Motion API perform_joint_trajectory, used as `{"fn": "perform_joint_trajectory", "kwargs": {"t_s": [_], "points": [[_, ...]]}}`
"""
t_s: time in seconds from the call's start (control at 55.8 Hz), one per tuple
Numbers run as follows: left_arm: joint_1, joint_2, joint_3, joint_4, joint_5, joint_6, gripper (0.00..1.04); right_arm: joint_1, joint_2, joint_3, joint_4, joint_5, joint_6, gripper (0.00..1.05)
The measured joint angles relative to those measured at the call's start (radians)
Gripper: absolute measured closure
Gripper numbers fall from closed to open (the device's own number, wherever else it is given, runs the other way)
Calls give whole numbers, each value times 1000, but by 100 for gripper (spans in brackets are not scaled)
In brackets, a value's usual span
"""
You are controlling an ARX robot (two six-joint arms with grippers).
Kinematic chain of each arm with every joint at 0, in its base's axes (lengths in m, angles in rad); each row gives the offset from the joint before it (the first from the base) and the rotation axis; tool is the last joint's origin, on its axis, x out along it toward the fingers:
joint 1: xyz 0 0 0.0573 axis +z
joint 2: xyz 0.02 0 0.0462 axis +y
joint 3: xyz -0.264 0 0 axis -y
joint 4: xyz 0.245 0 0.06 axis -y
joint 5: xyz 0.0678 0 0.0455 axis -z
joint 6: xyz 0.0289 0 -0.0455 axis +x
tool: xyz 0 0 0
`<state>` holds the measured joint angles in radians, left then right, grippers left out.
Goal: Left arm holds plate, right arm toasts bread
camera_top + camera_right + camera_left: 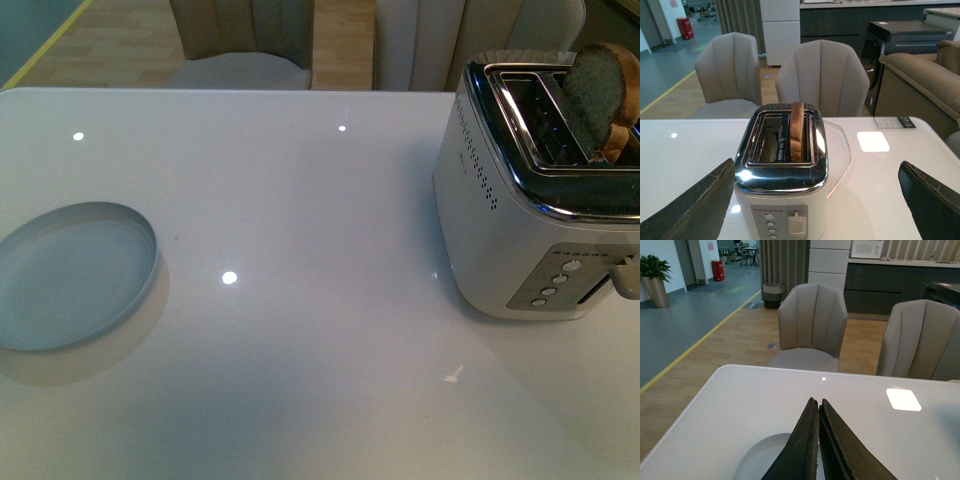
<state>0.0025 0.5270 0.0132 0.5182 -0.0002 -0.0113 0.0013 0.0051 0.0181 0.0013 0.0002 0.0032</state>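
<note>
The pale blue-grey plate (70, 275) lies empty on the white table at the front left; it also shows in the left wrist view (762, 460), under the fingers. My left gripper (816, 402) is shut and empty, its dark tips pressed together above the plate. The bread (603, 90) stands upright in the toaster's slot, sticking out of the top; the right wrist view shows it edge-on (797, 131). My right gripper (817, 200) is open wide, a dark finger (695, 205) on either side of the toaster's front. Neither arm shows in the front view.
The silver toaster (520, 220) stands at the table's right, with buttons and a lever (795, 223) on its front end. Beige chairs (812, 325) stand behind the table's far edge. A sofa (920, 75) stands beyond on the right.
</note>
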Motion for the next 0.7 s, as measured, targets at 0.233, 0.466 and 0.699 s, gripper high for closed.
{"fn": "perform_joint_trajectory", "kwargs": {"t_s": [0.233,0.466,0.699], "points": [[0,-125,0,-118,0,0,102,0,0,0,0,0,0,9],[0,-223,0,-214,0,0,102,0,0,0,0,0,0,9],[0,-297,0,-287,0,0,102,0,0,0,0,0,0,9]]}}
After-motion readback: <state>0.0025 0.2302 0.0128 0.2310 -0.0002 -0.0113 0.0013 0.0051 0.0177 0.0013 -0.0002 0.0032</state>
